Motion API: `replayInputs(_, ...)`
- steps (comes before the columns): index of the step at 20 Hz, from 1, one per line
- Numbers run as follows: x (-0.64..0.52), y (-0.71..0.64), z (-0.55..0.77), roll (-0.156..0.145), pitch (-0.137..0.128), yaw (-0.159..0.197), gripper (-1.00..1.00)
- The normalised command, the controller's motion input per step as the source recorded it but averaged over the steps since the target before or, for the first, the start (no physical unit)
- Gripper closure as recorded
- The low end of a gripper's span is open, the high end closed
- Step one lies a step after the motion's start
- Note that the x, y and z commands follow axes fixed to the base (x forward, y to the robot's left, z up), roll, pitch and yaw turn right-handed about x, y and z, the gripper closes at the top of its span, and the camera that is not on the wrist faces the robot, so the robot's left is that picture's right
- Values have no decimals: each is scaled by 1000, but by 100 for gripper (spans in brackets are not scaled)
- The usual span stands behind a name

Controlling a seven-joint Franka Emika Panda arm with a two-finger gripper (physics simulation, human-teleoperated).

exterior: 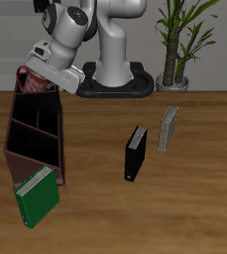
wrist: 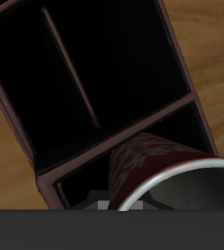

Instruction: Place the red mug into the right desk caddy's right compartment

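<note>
The red mug [exterior: 29, 77], speckled pale, hangs in my gripper [exterior: 36, 81] over the back end of the right desk caddy [exterior: 34, 139], a dark brown box with inner dividers. In the wrist view the red mug [wrist: 151, 156] with its grey-white inside points down at the small squarish right compartment [wrist: 187, 127] at the end of the caddy [wrist: 177, 59]. I cannot tell whether the mug's bottom is below the caddy's rim. The gripper is shut on the mug's rim; its fingers are mostly hidden.
A green book [exterior: 36, 195] stands upright just in front of the caddy's end nearest the table's front edge. A black book [exterior: 135, 154] and a grey book [exterior: 169, 129] stand upright mid-table. A potted plant [exterior: 174, 50] and the robot's base [exterior: 115, 79] are at the back.
</note>
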Motion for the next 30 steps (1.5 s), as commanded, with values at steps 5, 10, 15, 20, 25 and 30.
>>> replayInputs(5, 72, 42, -205, 23, 79, -31, 100)
replayInputs(10, -36, -12, 74, -9, 1, -7, -100)
replayInputs(15, -19, 6, 136, -3, -9, -9, -100)
replayInputs(20, 23, 12, 162, -4, -20, 3, -100)
replayInputs(25, 96, 73, 282, 14, -4, 16, -100)
replayInputs(30, -44, 182, 387, 30, -34, 20, -100)
